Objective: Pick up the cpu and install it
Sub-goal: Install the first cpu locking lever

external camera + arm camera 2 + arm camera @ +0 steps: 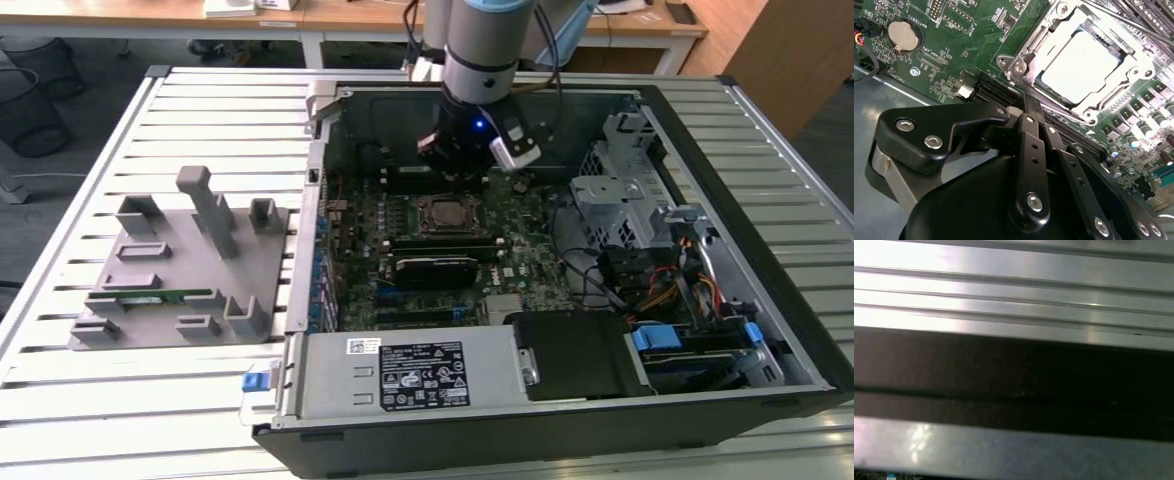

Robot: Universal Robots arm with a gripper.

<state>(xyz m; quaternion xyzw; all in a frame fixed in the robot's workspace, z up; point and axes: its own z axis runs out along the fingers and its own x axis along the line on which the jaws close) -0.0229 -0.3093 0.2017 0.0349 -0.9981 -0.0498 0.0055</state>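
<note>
Inside the opened computer case (747, 330), the cpu (1081, 62) is seated in its socket, released by the pressed-together pincer (1029, 102).

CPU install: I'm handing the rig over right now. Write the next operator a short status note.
Gripper: jaws together, holding nothing, hanging inside the open computer case close beside the socket.
CPU, the flat square chip with a shiny silver-white top: already seated in the metal socket frame on the green motherboard.
Done: pick-up and placement.
Left: I cannot tell from these views whether the frame is latched; check it.
</note>
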